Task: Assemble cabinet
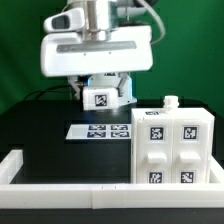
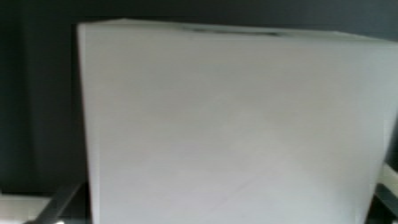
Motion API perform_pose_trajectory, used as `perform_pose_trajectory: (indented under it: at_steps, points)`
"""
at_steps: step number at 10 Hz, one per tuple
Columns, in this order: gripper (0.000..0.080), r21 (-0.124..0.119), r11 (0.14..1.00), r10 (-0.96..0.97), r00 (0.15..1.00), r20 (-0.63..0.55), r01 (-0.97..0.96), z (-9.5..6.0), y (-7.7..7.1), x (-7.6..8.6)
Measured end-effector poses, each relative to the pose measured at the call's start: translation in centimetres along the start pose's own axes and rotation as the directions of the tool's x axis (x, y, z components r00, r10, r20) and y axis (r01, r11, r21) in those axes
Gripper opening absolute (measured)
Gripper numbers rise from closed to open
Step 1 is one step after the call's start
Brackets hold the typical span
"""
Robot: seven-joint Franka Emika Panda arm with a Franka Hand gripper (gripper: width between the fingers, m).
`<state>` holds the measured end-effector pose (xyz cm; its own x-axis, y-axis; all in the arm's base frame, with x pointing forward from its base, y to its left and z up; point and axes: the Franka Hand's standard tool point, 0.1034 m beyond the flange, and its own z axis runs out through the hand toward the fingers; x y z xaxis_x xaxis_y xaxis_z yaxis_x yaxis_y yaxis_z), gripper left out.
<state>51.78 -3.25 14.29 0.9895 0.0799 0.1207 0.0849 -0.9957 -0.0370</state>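
Observation:
The cabinet body (image 1: pixel 170 148), a blocky white box with several black-and-white tags on its front and a small knob on top, stands on the black table at the exterior view's right. My gripper (image 1: pixel 100 90) hangs above the table in front of the marker board (image 1: pixel 100 130). It is shut on a small white cabinet panel (image 1: pixel 99 97) with one tag, held in the air apart from the cabinet body. In the wrist view this panel (image 2: pixel 222 110) fills almost the whole picture as a plain white face. Dark fingertips (image 2: pixel 61 205) show at its lower corners.
A long white border rail (image 1: pixel 60 190) runs along the table's front edge and up the exterior view's left side (image 1: pixel 12 165). A green wall stands behind the arm.

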Motion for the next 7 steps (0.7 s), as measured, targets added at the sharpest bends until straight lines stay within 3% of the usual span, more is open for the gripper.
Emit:
perform_pose_trajectory:
  at_steps: [1, 5, 7]
  points:
    - [0.0563, 0.009, 1.0, 0.028, 1.0, 0.007, -0.028, -0.7, -1.1, 1.4]
    - [0.0563, 0.009, 1.0, 0.009, 1.0, 0.003, -0.009, -0.5, -0.9, 1.3]
    - [0.0563, 0.013, 1.0, 0.008, 1.0, -0.002, -0.008, -1.0, -2.0, 2.0]
